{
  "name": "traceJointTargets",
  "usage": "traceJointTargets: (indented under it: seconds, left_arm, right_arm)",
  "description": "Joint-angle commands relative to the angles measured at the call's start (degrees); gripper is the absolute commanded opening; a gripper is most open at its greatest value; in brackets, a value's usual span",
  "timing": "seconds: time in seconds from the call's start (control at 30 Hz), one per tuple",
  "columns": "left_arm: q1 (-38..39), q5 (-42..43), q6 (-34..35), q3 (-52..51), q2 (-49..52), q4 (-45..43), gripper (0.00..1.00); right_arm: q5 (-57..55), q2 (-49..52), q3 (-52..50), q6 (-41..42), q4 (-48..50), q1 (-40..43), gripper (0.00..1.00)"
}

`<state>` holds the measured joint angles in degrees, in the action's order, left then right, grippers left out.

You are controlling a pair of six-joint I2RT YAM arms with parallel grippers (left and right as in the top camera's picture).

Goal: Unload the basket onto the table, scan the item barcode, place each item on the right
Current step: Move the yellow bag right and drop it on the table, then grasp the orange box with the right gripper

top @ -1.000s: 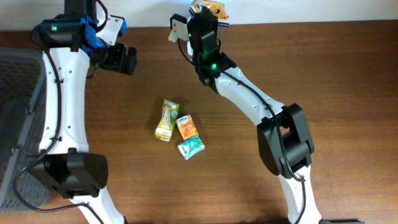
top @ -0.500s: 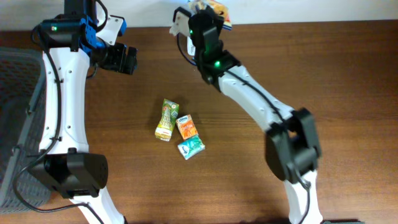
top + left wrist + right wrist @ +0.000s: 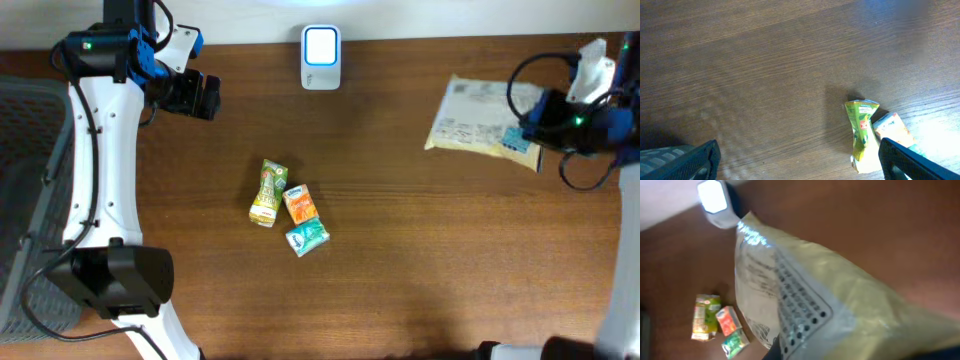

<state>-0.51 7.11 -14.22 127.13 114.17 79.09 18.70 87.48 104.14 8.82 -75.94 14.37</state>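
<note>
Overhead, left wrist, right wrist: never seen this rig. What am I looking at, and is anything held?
Two white robot arms work at a wooden table. The overhead picture looks straight down. The other two come from a camera on each wrist. The left gripper is open and empty, and its view shows its dark fingers in the bottom corners. The right gripper is shut on a yellowish bag, which fills its own wrist view. A white scanner sits at the table's far edge. In the middle lie a green packet, an orange packet and a teal packet. A grey basket shows at the overhead picture's left edge.
</note>
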Motion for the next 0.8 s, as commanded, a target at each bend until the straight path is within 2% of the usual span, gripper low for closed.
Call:
traceJointTargets:
  seconds: [0.0, 0.1, 0.2, 0.33, 0.43, 0.53, 0.6, 0.7, 0.73, 0.77]
  left_arm:
    - [-0.42, 0.61, -1.09, 0.63, -0.39, -0.11, 0.99]
    - [-0.42, 0.61, -1.07, 0.63, -0.39, -0.11, 0.99]
    - [-0.42, 0.61, -1.07, 0.63, -0.39, -0.11, 0.99]
    - [-0.42, 0.61, -1.09, 0.63, -0.39, -0.09, 0.99]
    - [-0.42, 0.61, -1.09, 0.63, -0.39, -0.11, 0.99]
    - [-0.42, 0.61, -1.07, 0.63, -0.39, -0.09, 0.99]
    - [-0.42, 0.61, -1.07, 0.63, -0.39, -0.11, 0.99]
    - [-0.42, 0.61, -1.09, 0.63, -0.39, -0.09, 0.99]
    - [-0.42, 0.61, -1.07, 0.63, -0.39, -0.09, 0.99]
    - [-0.42, 0.61, -1.07, 0.63, -0.39, -0.09, 0.99]
  right_arm:
    - [9.86, 5.25, -9.55, -1.51, 6.08, 4.22, 0.04]
    - [10.25, 9.22, -19.96, -1.46, 17.31, 6.10, 0.04]
    - [10.25, 11.80, -24.11, -0.28, 24.26, 8.83, 0.04]
    - [9.86, 14.34, -24.11, 1.18, 25.66, 15.69, 0.04]
    - [2.49, 15.93, -24.11, 5.25, 25.62, 16.50, 0.04]
    - [-1.42, 15.96, -24.00, 5.18, 24.24, 16.52, 0.40]
    - [-1.97, 15.85, -19.17, 4.94, 17.29, 16.50, 0.53]
    - [-2.86, 15.85, -4.83, -0.85, 3.41, 14.71, 0.62]
    - [-2.12, 15.85, 0.74, -3.10, -1.42, 11.74, 0.65]
    - [0.83, 15.85, 2.12, -5.53, -2.34, 8.55, 0.66]
